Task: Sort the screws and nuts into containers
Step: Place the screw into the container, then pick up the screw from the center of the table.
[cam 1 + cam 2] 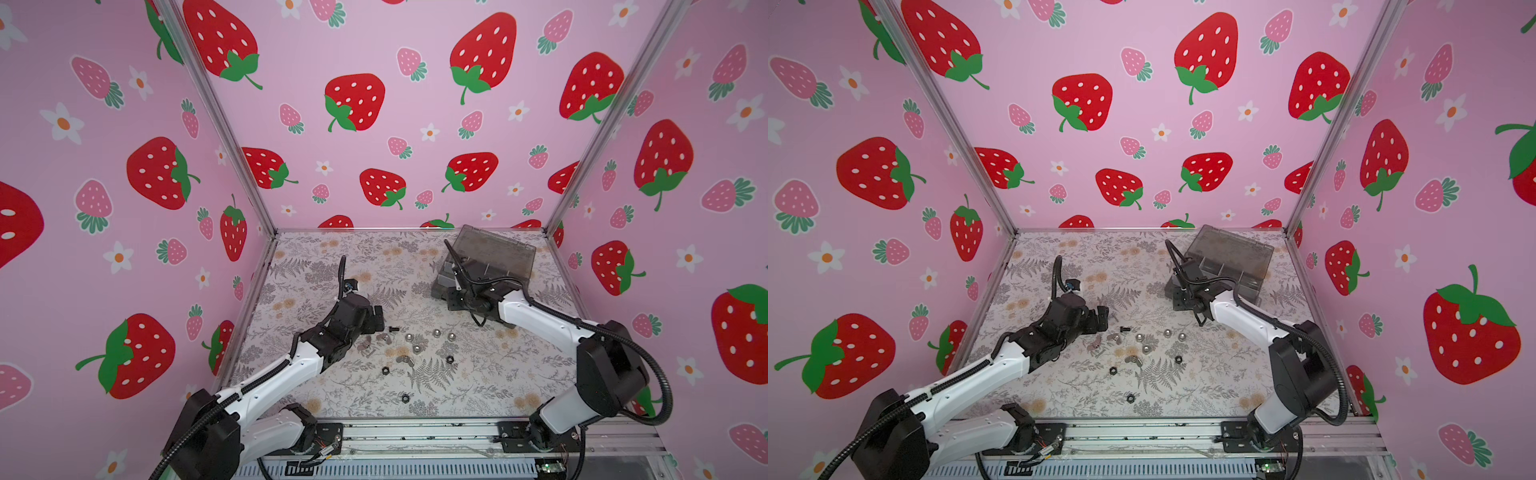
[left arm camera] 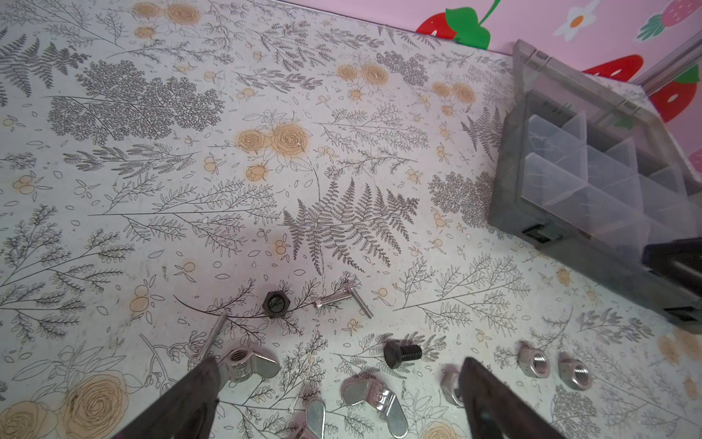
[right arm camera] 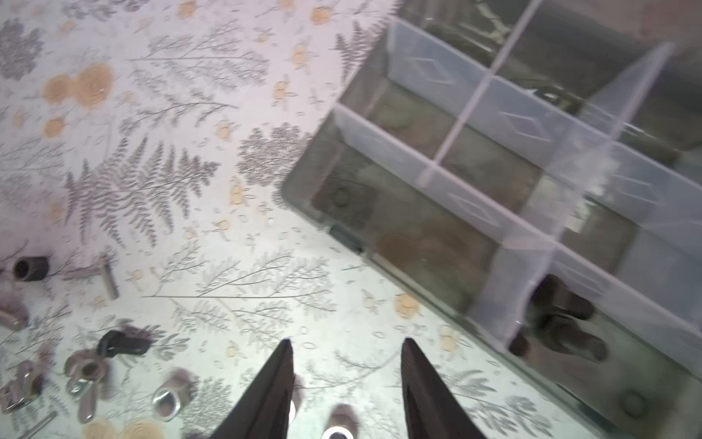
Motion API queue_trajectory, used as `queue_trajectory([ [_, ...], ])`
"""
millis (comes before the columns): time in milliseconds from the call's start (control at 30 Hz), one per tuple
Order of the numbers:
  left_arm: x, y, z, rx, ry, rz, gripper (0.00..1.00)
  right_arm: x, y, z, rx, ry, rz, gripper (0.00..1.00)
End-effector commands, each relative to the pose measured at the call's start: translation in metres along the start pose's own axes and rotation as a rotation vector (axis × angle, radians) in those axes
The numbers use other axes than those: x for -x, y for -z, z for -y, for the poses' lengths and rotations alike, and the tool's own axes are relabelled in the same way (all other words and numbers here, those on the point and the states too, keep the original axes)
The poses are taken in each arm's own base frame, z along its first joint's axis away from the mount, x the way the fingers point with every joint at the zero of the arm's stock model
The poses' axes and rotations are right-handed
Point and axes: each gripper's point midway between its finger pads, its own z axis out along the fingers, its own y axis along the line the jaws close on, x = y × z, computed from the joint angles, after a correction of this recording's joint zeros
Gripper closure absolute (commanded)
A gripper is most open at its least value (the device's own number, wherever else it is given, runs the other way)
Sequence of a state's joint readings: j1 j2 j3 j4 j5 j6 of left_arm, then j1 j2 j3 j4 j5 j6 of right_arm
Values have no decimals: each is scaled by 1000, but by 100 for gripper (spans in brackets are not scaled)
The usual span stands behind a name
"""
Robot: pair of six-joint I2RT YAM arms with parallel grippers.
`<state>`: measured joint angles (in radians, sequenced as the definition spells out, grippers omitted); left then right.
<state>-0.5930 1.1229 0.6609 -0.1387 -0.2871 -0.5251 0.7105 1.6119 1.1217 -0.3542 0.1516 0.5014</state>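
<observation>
The screws and nuts lie scattered mid-table in both top views, among them silver cap nuts [image 1: 436,332] and black hex nuts [image 1: 385,369]. My left gripper [image 2: 338,363] hangs open just over this pile. A black bolt [image 2: 402,352] and a wing nut [image 2: 374,395] lie between its fingers, and a second wing nut [image 2: 247,365] sits against one fingertip. Beyond them are a black hex nut [image 2: 276,304] and slim silver screws [image 2: 342,300]. My right gripper [image 3: 347,342] is open and empty beside the grey organiser box [image 1: 490,257]. One of the containers holds black bolts [image 3: 562,323].
The box's lid [image 1: 1233,249] stands open at the back right near the wall. A lone black nut [image 1: 405,398] lies near the front edge. Pink strawberry walls close in the table on three sides. The right wrist view is blurred.
</observation>
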Motion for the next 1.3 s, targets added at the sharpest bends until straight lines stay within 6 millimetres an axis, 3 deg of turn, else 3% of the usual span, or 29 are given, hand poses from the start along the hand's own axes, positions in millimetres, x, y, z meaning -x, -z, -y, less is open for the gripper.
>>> queue_trajectory([
  [0,-3,3,-16,56,46,10,1,1,-12,-35,32,71,-6,50],
  [267,-13,5,-53,178,146,-9,1,-25,-43,-111,127,219,-91,49],
  [433,-21,5,-68,219,191,-33,1,-41,-53,-131,119,288,-129,49],
  [733,-23,7,-80,230,241,-23,1,-65,-60,-146,134,348,-176,49],
  [1267,-23,8,-83,224,258,-22,1,-86,-69,-148,100,409,-234,49],
])
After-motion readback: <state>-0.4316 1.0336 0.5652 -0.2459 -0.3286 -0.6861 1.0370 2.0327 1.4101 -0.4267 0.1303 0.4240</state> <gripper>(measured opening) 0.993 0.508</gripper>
